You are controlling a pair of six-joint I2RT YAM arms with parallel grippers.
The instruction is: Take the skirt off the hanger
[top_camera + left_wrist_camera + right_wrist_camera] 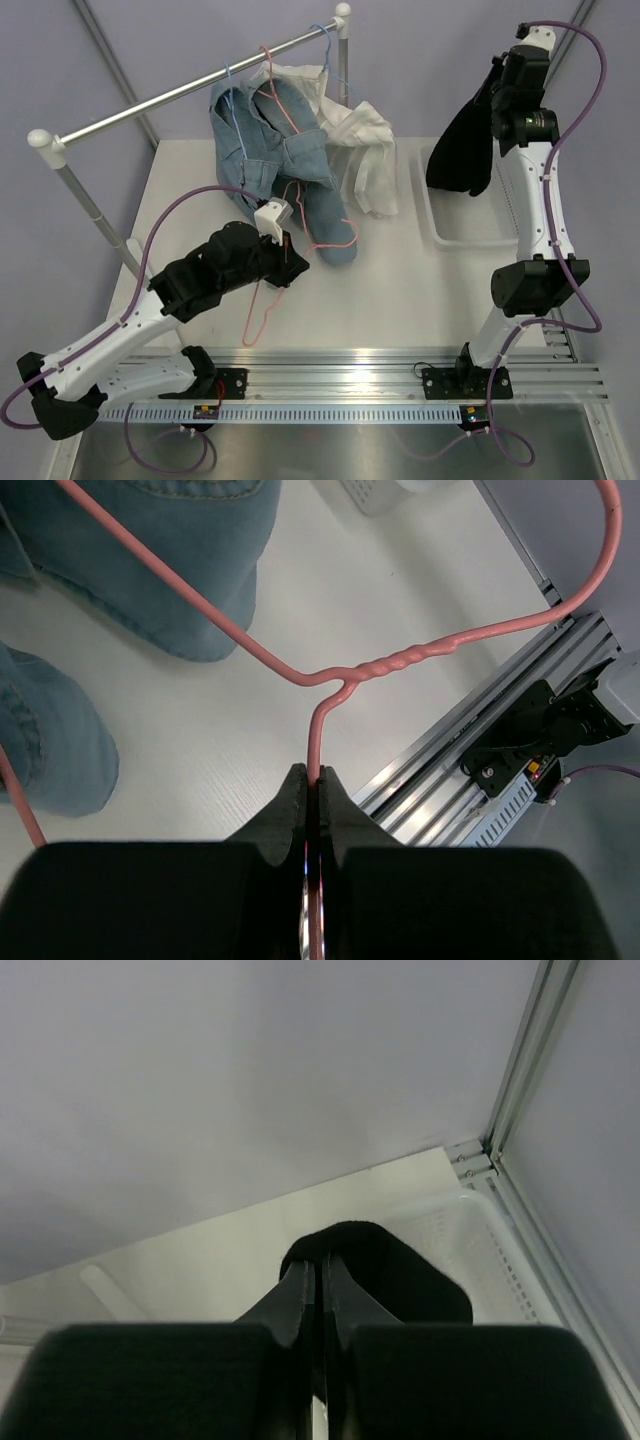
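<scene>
Skirt [462, 140] looked already off the hanger [258, 310], well apart from it, so the removal step read as basically done and the placing step was in hand. Right end effector [499, 72] was raised at the far right, fingers pressed together on the skirt's top edge, black fabric bunched just past the tips in the right wrist view. The skirt hung limp and plain black, widening downward, its lower end over the white bin [450, 236]; contact with the bin unclear. Left end effector [287, 262] was low over the table [400, 290], pinching one wire of the pink hanger near its twisted neck, hook toward the right. Blue jeans [290, 160] hung beside it, from the rail [190, 90]. Next move likely was the right gripper letting the skirt fall into the bin from above; soft fabric could drape over the rim.
</scene>
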